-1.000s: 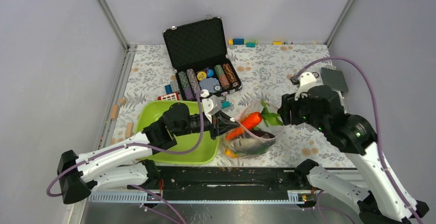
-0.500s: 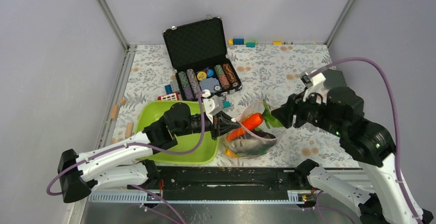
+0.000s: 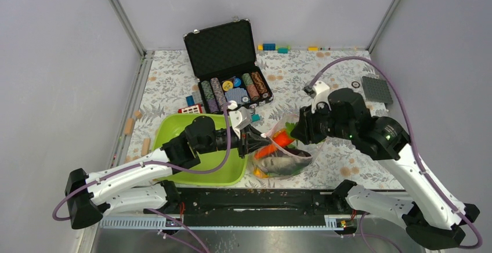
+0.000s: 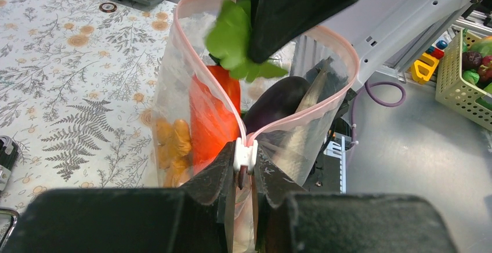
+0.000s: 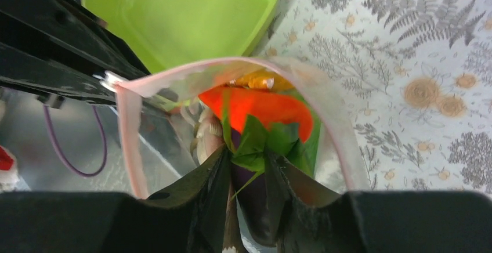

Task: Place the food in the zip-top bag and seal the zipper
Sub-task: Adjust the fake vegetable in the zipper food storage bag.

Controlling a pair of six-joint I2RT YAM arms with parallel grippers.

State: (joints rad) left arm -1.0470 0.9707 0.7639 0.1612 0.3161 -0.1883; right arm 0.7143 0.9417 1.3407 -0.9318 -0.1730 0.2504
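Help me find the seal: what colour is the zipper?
The zipper is pale pink; left wrist view shows it best.

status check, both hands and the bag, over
Left hand shut on zipper end. Right hand reaching for carrot top in zip-top bag mouth. Bag open, unsealed; hand and carrot leaves in the mouth.

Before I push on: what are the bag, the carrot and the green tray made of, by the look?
The zip-top bag: thin clear plastic film, glossy and creased, contents showing through. The carrot: likely hard moulded plastic, even orange with a sheen; its leaves look matte, plastic or fabric, unclear. The tray: rigid lime-green plastic, smooth, slightly glossy.
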